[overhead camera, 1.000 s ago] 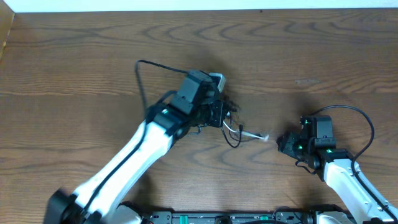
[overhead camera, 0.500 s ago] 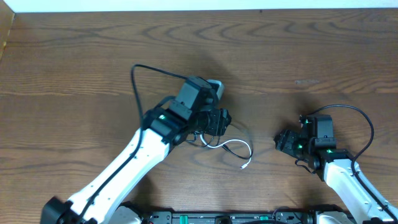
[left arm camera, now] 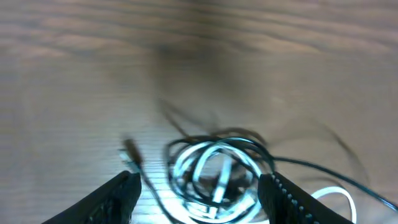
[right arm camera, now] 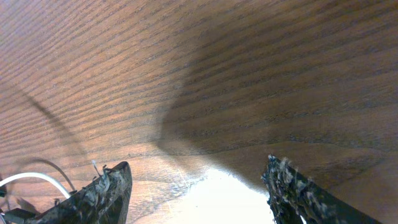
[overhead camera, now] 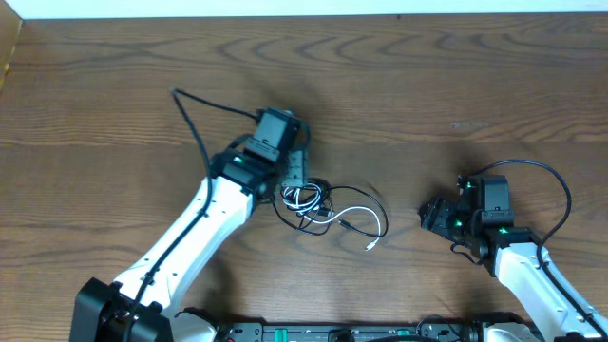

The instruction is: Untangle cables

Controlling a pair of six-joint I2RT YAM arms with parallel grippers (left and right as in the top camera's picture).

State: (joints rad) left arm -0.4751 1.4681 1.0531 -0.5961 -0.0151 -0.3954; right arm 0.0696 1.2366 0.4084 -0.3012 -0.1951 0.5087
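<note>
Two arms reach over one table (overhead camera: pixel 114 76): the left arm (overhead camera: pixel 204 228) from the lower left of the frame, the right arm (overhead camera: pixel 537 275) from the lower right. There are two grippers, the left gripper (overhead camera: pixel 296 171) and the right gripper (overhead camera: pixel 432 217). One tangle of cables (overhead camera: pixel 306 200) lies at centre, white and black strands mixed; I cannot tell how many cords.

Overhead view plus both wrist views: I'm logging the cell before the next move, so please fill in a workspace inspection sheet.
Surface: brown wood-grain table.
Job's things: cable tangle, black and white cords looped together on the table; one white plug end trails loose.
Clutter: nothing seen.
Grippers: left gripper open at the tangle, gripping nothing; right gripper open, empty, off to the side.
Cables: black arm cables loop apart from the tangle.
Surroundings: white strip along the far edge.
</note>
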